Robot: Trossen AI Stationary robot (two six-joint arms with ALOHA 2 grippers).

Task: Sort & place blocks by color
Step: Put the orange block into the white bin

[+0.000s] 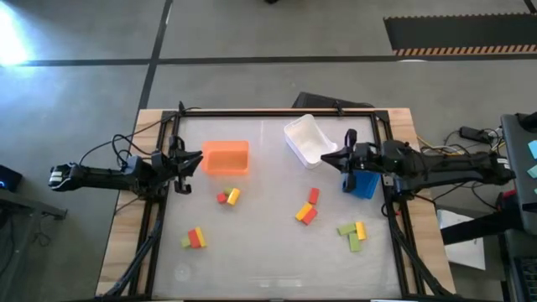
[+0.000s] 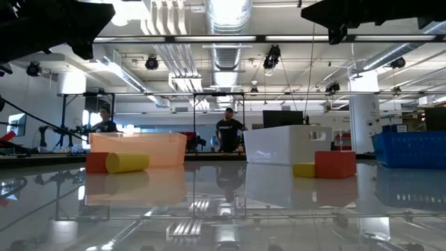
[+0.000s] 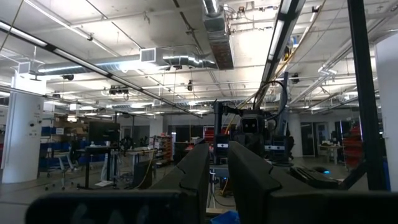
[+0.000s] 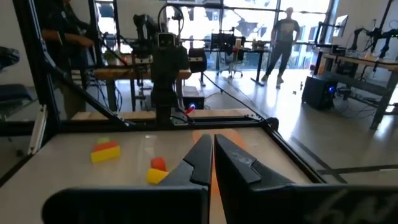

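Note:
Small red, yellow and light green blocks lie on the table in four loose groups: a red, yellow and green trio, a mixed trio, a red and yellow group and a green and yellow group. My left gripper hovers slightly open and empty beside the orange bin, on its left side. My right gripper hovers shut and empty between the white bin and the blue bin. The right wrist view shows two of the groups on the table.
The orange, white and blue bins stand across the far half of the table. A black frame runs around the table's edges. In the low view, people stand in the room far behind. Bare tabletop lies along the near edge.

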